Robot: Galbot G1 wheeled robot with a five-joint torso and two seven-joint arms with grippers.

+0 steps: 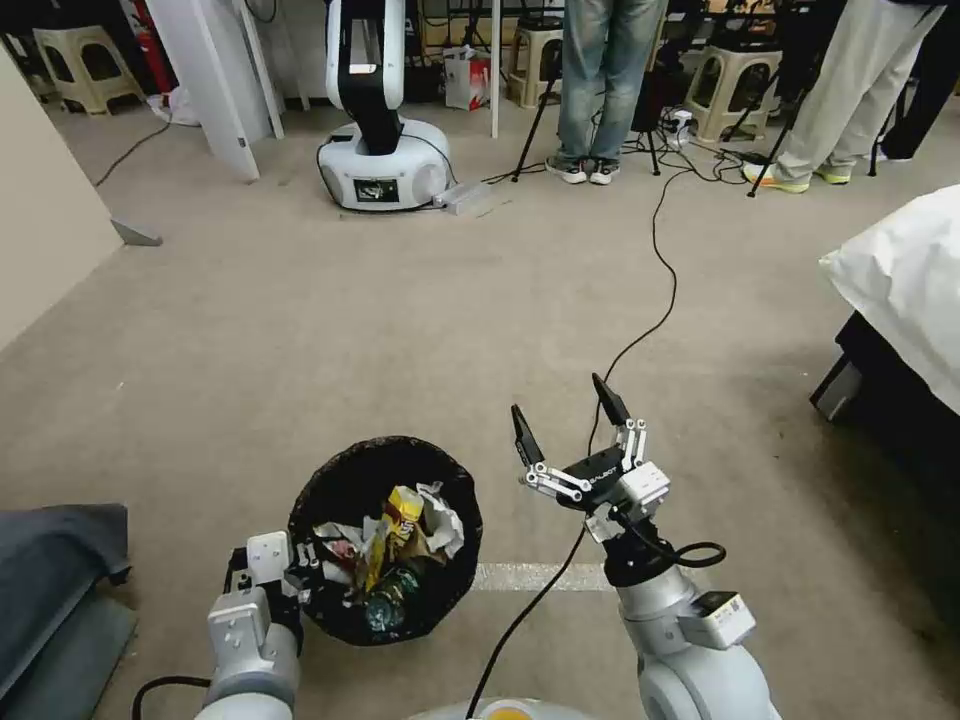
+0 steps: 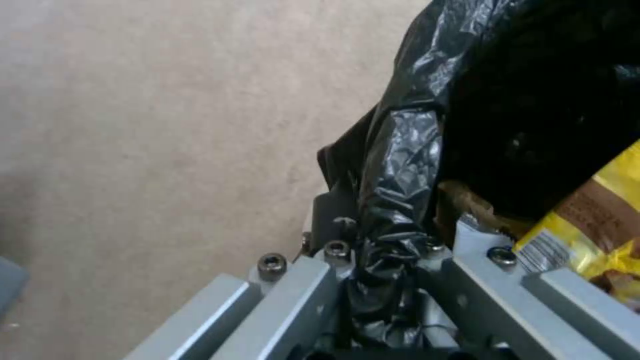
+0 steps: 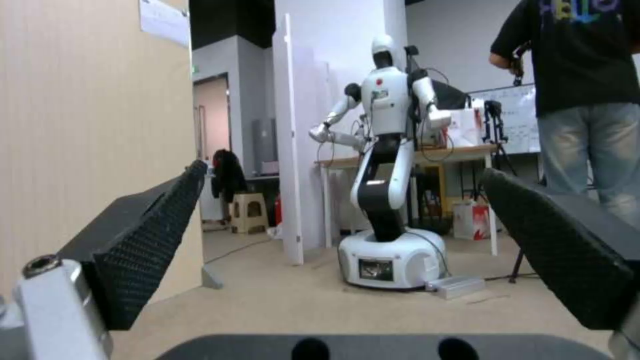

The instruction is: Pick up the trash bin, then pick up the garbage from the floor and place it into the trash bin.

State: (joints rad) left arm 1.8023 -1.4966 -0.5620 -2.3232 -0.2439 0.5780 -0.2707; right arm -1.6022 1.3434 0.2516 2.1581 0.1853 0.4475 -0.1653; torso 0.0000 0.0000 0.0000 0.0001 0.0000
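Low at the robot's left, the left gripper (image 2: 383, 280) pinches the trash bin (image 1: 385, 540) by its black-lined rim, garbage (image 1: 392, 555) inside; the right gripper (image 1: 568, 420) hangs spread wide, empty, above beige carpet (image 1: 300, 330) crossed by a cable (image 1: 655, 300).

This is a robotics lab or test room dressed partly as a home. A second white wheeled robot (image 1: 383, 100) stands parked on the beige carpet (image 1: 400, 300), its humanoid torso and arms clear in the right wrist view (image 3: 390, 165). Black cables (image 1: 655, 300) trail across the floor toward tripod legs (image 1: 535, 125) and power strips. Plastic stools (image 1: 85, 65) line the far wall, and white partition panels (image 1: 215, 80) divide the space. A whiteboard (image 3: 510, 117) hangs behind a cluttered surface (image 3: 413, 152). At the right edge sits a bed with white bedding (image 1: 900, 280), a mock bedroom corner.
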